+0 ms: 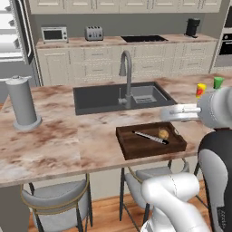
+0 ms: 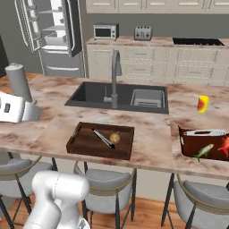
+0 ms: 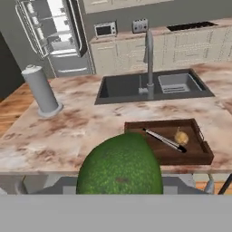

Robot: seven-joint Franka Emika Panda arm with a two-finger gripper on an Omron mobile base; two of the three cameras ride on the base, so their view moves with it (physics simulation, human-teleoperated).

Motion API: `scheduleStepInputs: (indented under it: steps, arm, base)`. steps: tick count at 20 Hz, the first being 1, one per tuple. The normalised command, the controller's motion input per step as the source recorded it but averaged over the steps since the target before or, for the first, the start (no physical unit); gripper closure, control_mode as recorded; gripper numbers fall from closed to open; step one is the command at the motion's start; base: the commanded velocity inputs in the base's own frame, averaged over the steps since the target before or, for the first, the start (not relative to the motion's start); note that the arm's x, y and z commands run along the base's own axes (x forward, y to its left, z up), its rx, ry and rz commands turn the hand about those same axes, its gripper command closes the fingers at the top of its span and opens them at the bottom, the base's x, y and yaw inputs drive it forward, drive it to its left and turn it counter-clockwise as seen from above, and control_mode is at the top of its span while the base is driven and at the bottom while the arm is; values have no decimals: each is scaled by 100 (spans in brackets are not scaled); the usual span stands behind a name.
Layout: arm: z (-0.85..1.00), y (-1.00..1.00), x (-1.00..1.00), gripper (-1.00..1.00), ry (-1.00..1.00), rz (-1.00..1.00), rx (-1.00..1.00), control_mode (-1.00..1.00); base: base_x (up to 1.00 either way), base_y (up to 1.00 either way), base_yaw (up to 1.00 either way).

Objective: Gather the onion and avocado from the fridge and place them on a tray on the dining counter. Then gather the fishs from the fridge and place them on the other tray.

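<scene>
Avocado: the green avocado (image 3: pixel 120 165) sits close in front of the hand camera, clamped in the gripper's jaws, near the near edge of the dining counter (image 1: pixel 54 136).
Onion: the small golden onion (image 2: pixel 115 137) already lies in the dark tray (image 2: pixel 80 141), beside a pair of tongs.
Other tray: at the right end of the counter, the reddish tray (image 2: pixel 190 145) already holds what look like fish (image 2: pixel 203 151).
Progress: judged from this, the onion is delivered and the avocado is about to join it; whether more fish are due cannot be told.
Surface: marbled beige-brown stone, with a dark sink (image 1: pixel 97 97) and arched faucet (image 1: pixel 126 74) on the far side.
Room: the fridge (image 2: pixel 56 36) stands open at far left; cream cabinets (image 1: pixel 90 63) line the back wall.
</scene>
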Motion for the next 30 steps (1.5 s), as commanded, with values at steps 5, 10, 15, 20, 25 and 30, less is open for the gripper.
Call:
scheduleStepInputs:
  steps: [5,10,15,20,25,30]
  arm:
    - [-47,-44,92,100,53,5,5,-100]
    - [-66,-7,82,100,51,1,0,-100]
    - [-77,0,78,100,26,0,0,-100]
    - [-76,0,41,100,-5,0,0,-100]
    - [-65,0,9,100,-26,0,-1,-100]
    - [-37,0,11,100,-28,0,-2,-100]
  base:
    - [0,0,0]
    - [0,0,0]
    - [0,0,0]
    - [0,0,0]
    - [0,0,0]
    - [0,0,0]
